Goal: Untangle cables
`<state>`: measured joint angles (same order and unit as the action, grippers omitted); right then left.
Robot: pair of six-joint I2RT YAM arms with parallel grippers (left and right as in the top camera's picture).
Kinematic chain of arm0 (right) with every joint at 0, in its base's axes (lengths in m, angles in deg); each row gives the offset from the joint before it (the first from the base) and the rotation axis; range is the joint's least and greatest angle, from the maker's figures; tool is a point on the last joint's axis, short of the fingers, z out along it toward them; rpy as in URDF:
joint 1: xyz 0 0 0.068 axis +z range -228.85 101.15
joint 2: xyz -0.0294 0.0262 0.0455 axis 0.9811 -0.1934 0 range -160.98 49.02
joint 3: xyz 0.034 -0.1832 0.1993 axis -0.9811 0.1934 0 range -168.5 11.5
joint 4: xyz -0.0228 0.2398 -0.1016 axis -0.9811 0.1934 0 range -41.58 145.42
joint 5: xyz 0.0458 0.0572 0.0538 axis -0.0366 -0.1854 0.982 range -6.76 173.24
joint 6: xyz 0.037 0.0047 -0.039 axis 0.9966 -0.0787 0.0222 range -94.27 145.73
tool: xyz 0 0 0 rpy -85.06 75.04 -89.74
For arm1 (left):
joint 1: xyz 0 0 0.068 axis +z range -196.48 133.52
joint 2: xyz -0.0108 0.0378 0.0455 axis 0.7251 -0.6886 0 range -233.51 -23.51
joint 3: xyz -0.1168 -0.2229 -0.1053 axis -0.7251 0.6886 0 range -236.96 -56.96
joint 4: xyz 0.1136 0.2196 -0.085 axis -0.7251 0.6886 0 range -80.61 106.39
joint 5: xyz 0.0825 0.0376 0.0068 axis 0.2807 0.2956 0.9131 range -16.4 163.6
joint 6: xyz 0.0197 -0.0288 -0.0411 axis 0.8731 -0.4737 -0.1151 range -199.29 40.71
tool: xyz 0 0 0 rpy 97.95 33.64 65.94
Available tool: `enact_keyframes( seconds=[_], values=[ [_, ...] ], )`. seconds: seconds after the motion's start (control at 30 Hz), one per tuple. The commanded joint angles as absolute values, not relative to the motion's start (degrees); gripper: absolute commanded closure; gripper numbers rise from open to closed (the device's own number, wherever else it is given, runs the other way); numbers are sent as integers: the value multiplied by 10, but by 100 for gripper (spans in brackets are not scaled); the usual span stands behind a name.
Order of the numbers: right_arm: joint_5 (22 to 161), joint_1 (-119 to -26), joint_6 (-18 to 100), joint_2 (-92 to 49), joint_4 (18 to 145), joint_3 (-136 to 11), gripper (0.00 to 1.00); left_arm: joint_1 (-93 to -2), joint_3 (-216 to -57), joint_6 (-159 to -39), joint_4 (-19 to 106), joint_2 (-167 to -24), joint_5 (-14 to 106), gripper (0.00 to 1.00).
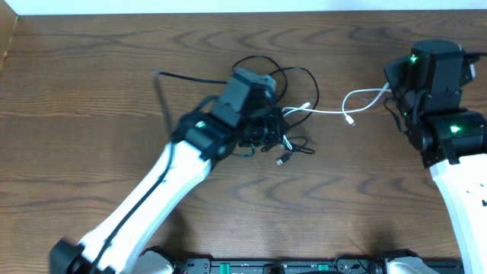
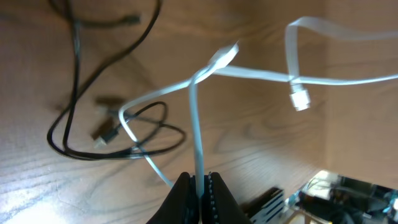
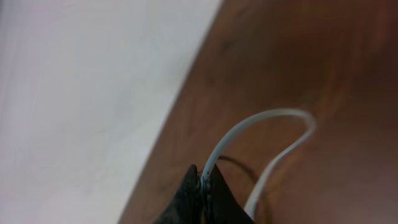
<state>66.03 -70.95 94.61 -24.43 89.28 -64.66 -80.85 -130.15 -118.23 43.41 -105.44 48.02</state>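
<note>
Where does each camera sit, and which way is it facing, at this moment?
Overhead: fixed above the table, looking straight down; the left arm reaches into the black cables, the right arm stands at the right edge.
Left wrist: on the left arm, looking past the left gripper, shut on the white cable, down at the tangle.
Right wrist: on the right arm, looking past the right gripper, shut on the white cable, toward the table's edge.
Shared: both wrist views show the white cable pinched.

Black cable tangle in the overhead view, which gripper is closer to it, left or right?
Left. The left gripper sits right over the black cables, shut on the white cable; the right gripper is well off to their right, pinching the same cable.
</note>
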Motion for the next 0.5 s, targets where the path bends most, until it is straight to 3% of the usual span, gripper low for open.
enact_keyframes(
  seconds=[0.0,0.07,0.2,0.33,0.47],
  values=[
    [639,-721,940,-248,912,-652,94,-802,-1300,-1173,424,-1009,473,92],
    [643,-721,905,-254,915,-652,82,-801,-1300,-1174,409,-988,473,93],
    [695,-720,821,-271,915,-652,46,-801,-1300,-1178,379,-950,473,93],
    [774,-720,744,-290,915,-652,19,-801,-1300,-1178,351,-925,473,93],
    [907,-720,638,-307,915,-652,1,-801,-1300,-1178,310,-907,473,92]
  ],
)
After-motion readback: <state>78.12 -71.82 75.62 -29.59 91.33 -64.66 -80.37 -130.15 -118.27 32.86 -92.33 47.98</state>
